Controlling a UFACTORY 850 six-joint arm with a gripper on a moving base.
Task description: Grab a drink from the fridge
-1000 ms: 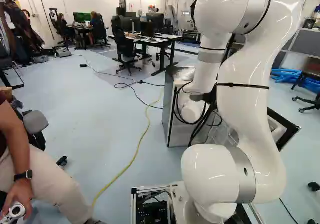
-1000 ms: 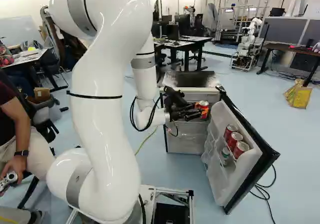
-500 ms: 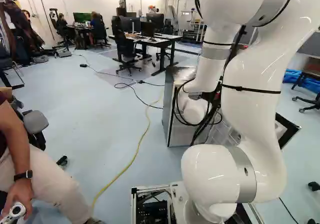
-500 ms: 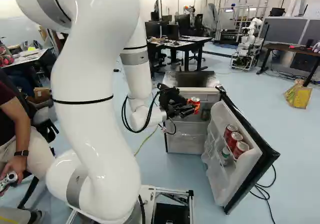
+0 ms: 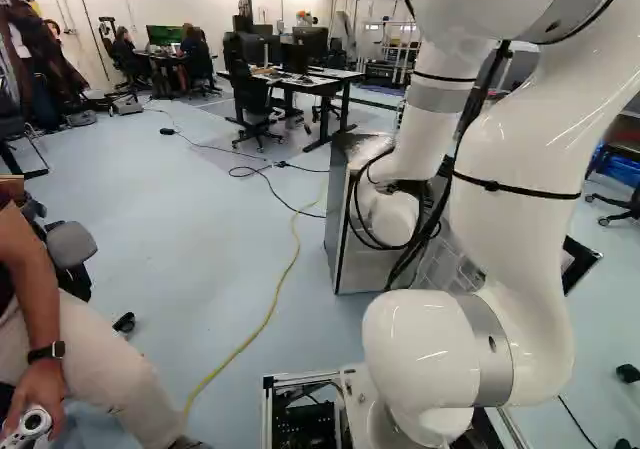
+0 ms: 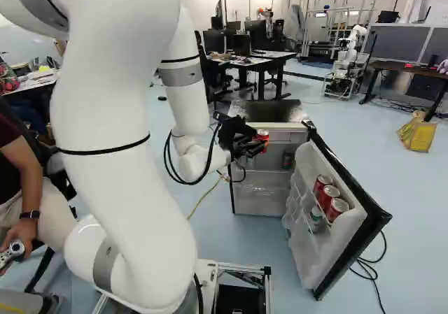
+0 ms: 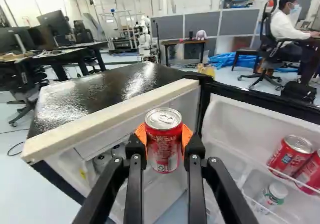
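Note:
In the right base view my gripper [image 6: 250,146] is at the upper front of the open fridge [image 6: 260,201], with a red can [image 6: 263,136] at its fingertips. From the wrist, the gripper [image 7: 164,143] is shut on that red can [image 7: 164,154], an orange pad on either side. The can is upright, just before the fridge's pale top edge [image 7: 115,112]. Behind and below it, other cans [image 7: 101,160] lie inside. The open door [image 7: 260,115] holds several red cans [image 7: 291,155] and a small green-and-white bottle [image 7: 272,195].
The fridge door [image 6: 350,258] swings out toward the base at the right of the right base view. Desks [image 5: 318,81] and a chair [image 5: 255,99] stand beyond the fridge. Another robot [image 6: 346,59] is far back. A yellow cable [image 5: 270,309] crosses the floor left of the arm.
My arm has shifted against its lowest joint. The gripper, holding the can, has risen and moved leftward in the right base view, away from the door. The base and fridge have stayed put.

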